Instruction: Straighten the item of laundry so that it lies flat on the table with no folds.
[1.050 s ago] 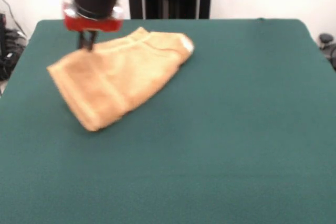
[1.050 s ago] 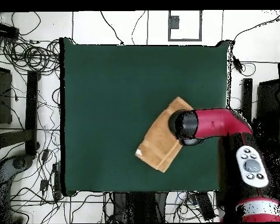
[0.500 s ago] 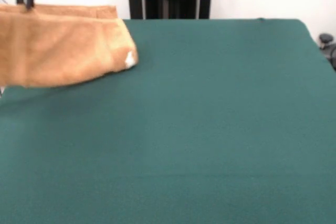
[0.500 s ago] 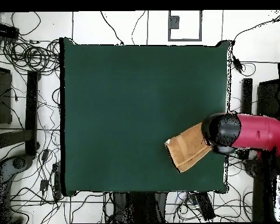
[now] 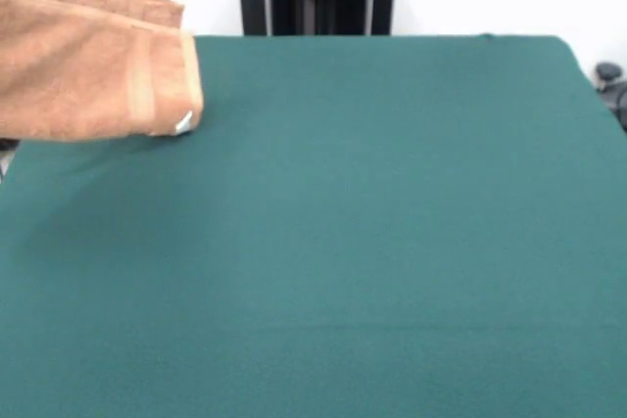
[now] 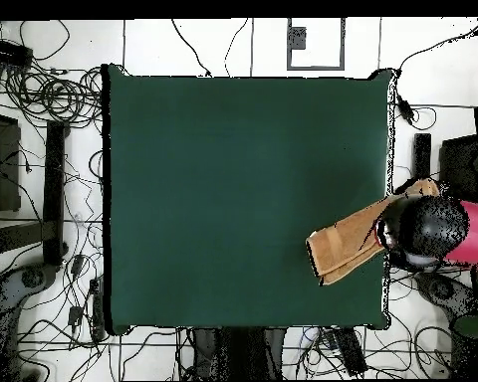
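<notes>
A: Hanging off the left edge, is it? Where exactly is the towel (image 5: 93, 70) right now?

B: In the front view it sits at the far left, lifted clear of most of the counter (image 5: 392, 242), with much of it running out of the picture. Its free end, the one with the smooth woven band and a small white tag, hangs just above the green cloth near the far left corner.

A: And from above?

B: The overhead view shows the towel (image 6: 353, 244) as a narrow strip slanting across the counter's (image 6: 243, 189) right edge near the bottom right corner, part over the cloth and part past the edge. The end of the red and black arm (image 6: 427, 231) covers the outer end of the towel.

A: Is the pincer clamped on it?

B: Yes. Only a small dark piece of the pincer shows in the front view, in the top left corner against the towel's raised edge, and from above the arm's head hides it. The towel being held up means it is gripped.

A: So how far along is the job?

B: Not far, I would judge. The towel looks doubled over on itself, with layered edges showing at the near end, and it is not lying flat anywhere. What is left is nearly everything: bring it back over the counter, lay it down, and open the fold so that it lies in a single layer.
</notes>
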